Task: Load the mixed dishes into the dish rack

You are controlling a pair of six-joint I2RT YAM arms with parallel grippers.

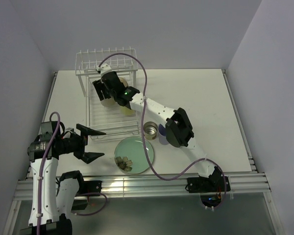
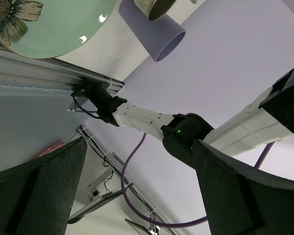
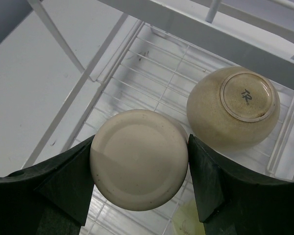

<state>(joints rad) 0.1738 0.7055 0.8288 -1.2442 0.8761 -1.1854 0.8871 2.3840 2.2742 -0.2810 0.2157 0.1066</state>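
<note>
My right gripper [image 3: 139, 169] is shut on the cream cup [image 3: 139, 159], held upside down just over the floor of the white dish rack [image 3: 152, 63]. The tan bowl [image 3: 232, 107] lies upside down in the rack beside it. The yellow-green mug [image 3: 186, 223] shows at the lower edge, also in the rack [image 1: 127, 110]. From above, my right gripper [image 1: 108, 92] is over the rack [image 1: 90, 105]. The mint-green plate [image 1: 134, 154], metal cup [image 1: 150, 130] and lavender cup [image 1: 161, 132] sit on the table. My left gripper [image 1: 90, 143] is open and empty, left of the plate.
The right arm's elbow [image 1: 179, 127] hangs over the lavender cup. Its purple cable [image 1: 147, 83] loops above the rack and past the plate. In the left wrist view the plate [image 2: 44, 24], lavender cup [image 2: 154, 34] and right arm [image 2: 186, 129] show beyond the open fingers [image 2: 245, 196].
</note>
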